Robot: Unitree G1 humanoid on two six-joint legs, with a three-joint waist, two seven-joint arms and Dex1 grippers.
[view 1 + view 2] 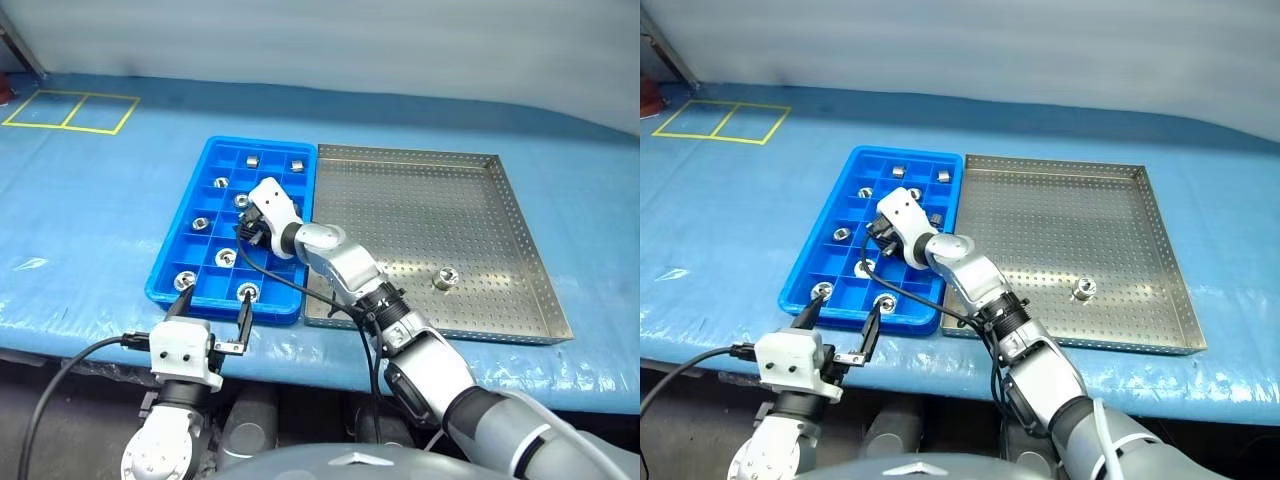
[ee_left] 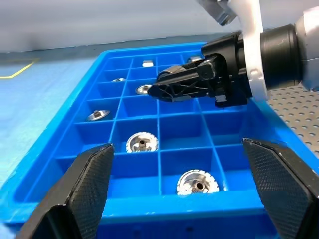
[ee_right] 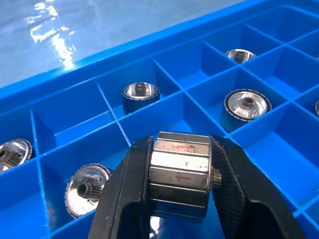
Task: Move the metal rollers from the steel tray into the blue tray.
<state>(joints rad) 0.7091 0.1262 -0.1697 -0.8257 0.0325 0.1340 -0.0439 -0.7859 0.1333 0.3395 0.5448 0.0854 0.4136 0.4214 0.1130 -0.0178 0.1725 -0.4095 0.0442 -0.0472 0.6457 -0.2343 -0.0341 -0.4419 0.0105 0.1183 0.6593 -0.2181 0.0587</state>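
Right gripper clamped on one of the metal rollers, black fingers pressed against its two flat ends, so the roller's long axis runs crosswise between them, roughly level. Directly beneath: the blue tray, its grid of square cells open under the load. Nearest cell under the fingertips looks vacant, its floor bare blue; neighbouring cells just beyond and to either side already taken, each by one roller standing on end, hole upward. Likely next: a short drop straight down into that vacant cell, then release. Worth noting the mismatch — held piece lying sideways, seated pieces upright — so either a wrist roll before letting go, or a landing on its side.

Farther out, toward the robot: left gripper spread wide and holding nothing, hovering at the tray's near rim, pointed across the cells toward the right one. Nearer to the tray's front row, yet idle.

Well off to the right: the steel tray, butted against the blue one, one last roller upright on its perforated floor, closer to the right arm.
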